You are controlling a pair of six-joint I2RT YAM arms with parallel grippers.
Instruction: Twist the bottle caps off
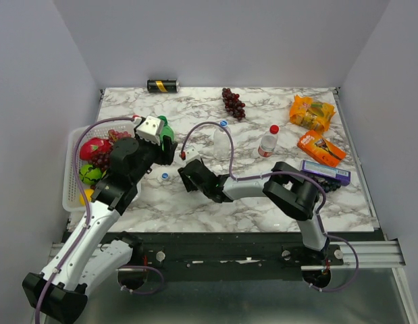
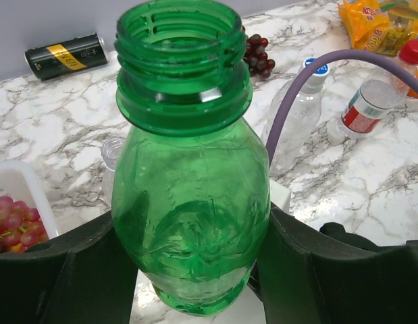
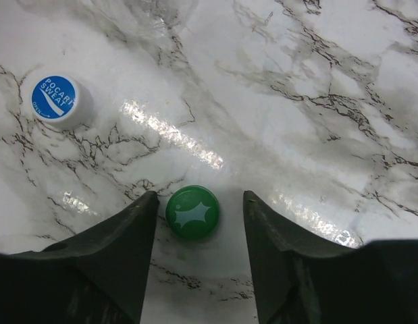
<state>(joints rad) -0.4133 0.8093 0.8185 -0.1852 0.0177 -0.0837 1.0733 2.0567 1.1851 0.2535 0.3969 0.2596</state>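
The left gripper (image 2: 195, 266) is closed around the fat belly of the green bottle (image 2: 192, 196) and holds it up near the left edge of the worktop (image 1: 263, 202), beside the white basket (image 1: 70, 196). The top of the bottle is bare, with no cap on it. The green cap (image 3: 192, 212) lies flat on the worktop, toward the near edge. The right gripper (image 3: 198, 196) hangs over it with its fingers spread apart, one on each side, not pinching it. A blue cap (image 3: 57, 101) lies close by.

Two bottles near the middle of the worktop still have caps on: a clear bottle (image 1: 222, 138) with a blue cap, and a red-label bottle (image 1: 267, 143) with a red cap.

These bottles look empty, so they are likely very light and thin. Squeeze too hard and the sides would cave in; squeeze too soft and the smooth plastic could spin in the fingers. The best place to hold seems to be the wide middle. The other gripper should take the cap by its ridged side, which is small and hard and gives a good grip for turning.
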